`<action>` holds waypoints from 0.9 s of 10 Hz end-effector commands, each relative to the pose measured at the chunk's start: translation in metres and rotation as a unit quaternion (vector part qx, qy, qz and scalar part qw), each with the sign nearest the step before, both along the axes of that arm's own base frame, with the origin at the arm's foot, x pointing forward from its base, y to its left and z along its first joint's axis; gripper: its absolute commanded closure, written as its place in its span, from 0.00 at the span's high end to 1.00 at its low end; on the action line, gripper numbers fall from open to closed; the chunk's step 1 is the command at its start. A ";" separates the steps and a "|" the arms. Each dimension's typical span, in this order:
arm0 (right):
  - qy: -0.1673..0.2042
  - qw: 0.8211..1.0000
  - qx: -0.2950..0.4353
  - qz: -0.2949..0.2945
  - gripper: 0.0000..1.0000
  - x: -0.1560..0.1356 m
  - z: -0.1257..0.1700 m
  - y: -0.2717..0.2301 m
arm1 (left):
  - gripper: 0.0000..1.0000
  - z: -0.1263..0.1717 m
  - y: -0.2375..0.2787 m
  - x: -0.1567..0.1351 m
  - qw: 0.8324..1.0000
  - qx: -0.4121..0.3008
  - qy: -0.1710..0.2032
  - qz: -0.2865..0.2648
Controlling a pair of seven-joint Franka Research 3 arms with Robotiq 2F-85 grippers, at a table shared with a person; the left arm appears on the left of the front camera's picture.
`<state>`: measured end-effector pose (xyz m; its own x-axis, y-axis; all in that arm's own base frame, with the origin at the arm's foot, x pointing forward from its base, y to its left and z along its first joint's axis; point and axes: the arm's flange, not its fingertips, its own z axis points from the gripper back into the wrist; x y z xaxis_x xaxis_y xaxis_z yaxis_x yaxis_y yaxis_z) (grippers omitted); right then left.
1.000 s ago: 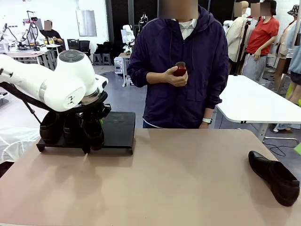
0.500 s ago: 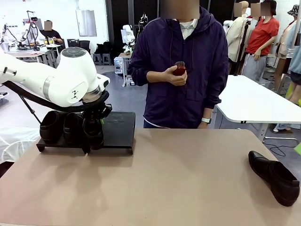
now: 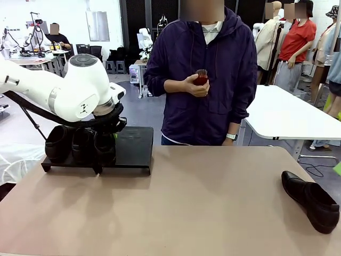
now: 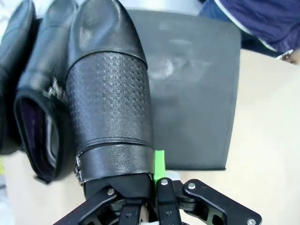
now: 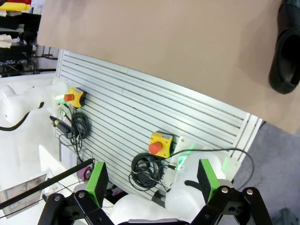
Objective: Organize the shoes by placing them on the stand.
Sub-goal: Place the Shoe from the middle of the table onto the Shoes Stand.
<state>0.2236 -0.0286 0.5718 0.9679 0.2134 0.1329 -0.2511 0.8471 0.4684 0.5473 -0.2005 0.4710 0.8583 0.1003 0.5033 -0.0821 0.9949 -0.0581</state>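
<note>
Over the left half of the black stand [image 3: 133, 146] my left gripper [image 3: 106, 137] is shut on the heel rim of a black shoe [image 3: 105, 149]. In the left wrist view that shoe [image 4: 110, 108] points away from me across the stand [image 4: 197, 93], a green pad [image 4: 159, 164] pressed to its heel. Two more shoes [image 4: 37, 108] lie close beside it on the stand's left end. A fourth shoe [image 3: 311, 200] lies on the table at the right edge. My right gripper [image 5: 152, 183] hangs open out past the table's edge, and this shoe [image 5: 287, 51] appears in the top right corner of its view.
A person in a dark hooded jacket stands at the far side of the tan table [image 3: 202, 202], holding a small reddish brush [image 3: 201, 78] at chest height. The stand's right half is bare. Another white table [image 3: 287, 114] stands behind on the right.
My left arm has shifted slightly, keeping the held shoe over the stand. The person's hand with the brush has risen a touch.
</note>
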 end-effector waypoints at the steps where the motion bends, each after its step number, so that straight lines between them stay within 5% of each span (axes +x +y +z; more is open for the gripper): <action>1: -0.003 1.000 0.006 0.012 1.00 0.000 0.003 -0.001 | 0.00 0.011 -0.001 0.020 0.994 0.047 -0.068 -0.074; 5: -0.003 1.000 0.006 0.012 1.00 0.000 0.003 -0.001 | 0.00 -0.004 0.002 0.044 0.993 0.040 -0.063 -0.088; 9: -0.003 1.000 0.006 0.012 1.00 0.000 0.003 -0.001 | 0.00 -0.024 -0.005 0.067 0.997 0.036 -0.015 -0.071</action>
